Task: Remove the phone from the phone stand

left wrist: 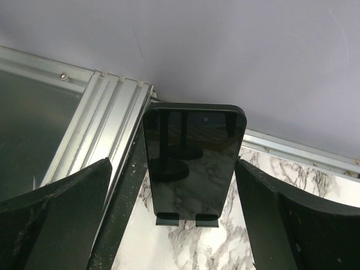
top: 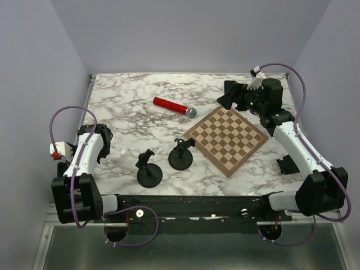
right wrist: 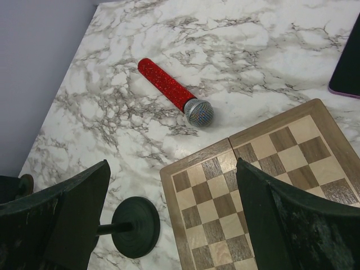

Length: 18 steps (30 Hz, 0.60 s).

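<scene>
Lavender walls (top: 191, 34) are boxing in the marble counter (top: 129, 93) on three sides. The far-left stretch is lying open, while the middle and right are crowded.

The phone (left wrist: 197, 152) is standing upright at the counter's edge, just beside the grooved aluminium rail (left wrist: 107, 118), with wall close behind it. Its bottom edge is sitting behind two small black lips of the phone stand (left wrist: 167, 219); the rest of that stand is hiding behind it.

The left claw (left wrist: 171, 162) is facing the screen with its fingers (left wrist: 67, 208) spread wide, one on each side, gripping nothing. I cannot tell if either finger is touching the phone. The left arm is doubling back on itself along the left edge. From overhead the phone is not showing clearly.

Two round-based black stands are sitting mid-counter, near stand (top: 149, 169) and far stand (top: 181, 154), close together. The chessboard (top: 228, 139) is lying just right of them, and the red microphone (top: 174, 106) is lying beyond, apart from both.

The right arm is stretching up the right edge toward the far corner. The right claw (right wrist: 171, 163) is hanging wide apart and empty over the chessboard's edge. A dark purple-rimmed slab (right wrist: 347, 56) is poking in at that view's border; I cannot tell what it is.
</scene>
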Tool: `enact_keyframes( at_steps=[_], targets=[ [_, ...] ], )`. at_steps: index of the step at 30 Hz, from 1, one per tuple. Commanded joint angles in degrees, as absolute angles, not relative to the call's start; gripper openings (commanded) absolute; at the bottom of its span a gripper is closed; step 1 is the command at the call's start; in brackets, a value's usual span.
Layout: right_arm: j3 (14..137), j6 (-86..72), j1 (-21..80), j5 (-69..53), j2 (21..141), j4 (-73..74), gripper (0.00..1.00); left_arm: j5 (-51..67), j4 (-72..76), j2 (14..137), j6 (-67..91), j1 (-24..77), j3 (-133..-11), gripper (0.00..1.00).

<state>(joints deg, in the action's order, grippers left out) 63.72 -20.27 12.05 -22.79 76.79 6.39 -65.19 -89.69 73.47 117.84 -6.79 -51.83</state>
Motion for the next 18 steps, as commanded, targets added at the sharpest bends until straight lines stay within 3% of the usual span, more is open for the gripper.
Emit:
enact_keyframes(
  at_steps=[1, 18],
  targets=[
    [63.11, -19.77, 12.61, -24.05, 76.85, 5.10, 1.00, -67.33, -92.36, 72.96, 121.46, -7.76, -50.75, 0.99],
    [62.91, -19.49, 12.85, -23.69, 76.81, 4.94, 1.00, -69.76, -92.27, 77.08, 119.00, -9.57, -52.95, 0.98]
  ],
)
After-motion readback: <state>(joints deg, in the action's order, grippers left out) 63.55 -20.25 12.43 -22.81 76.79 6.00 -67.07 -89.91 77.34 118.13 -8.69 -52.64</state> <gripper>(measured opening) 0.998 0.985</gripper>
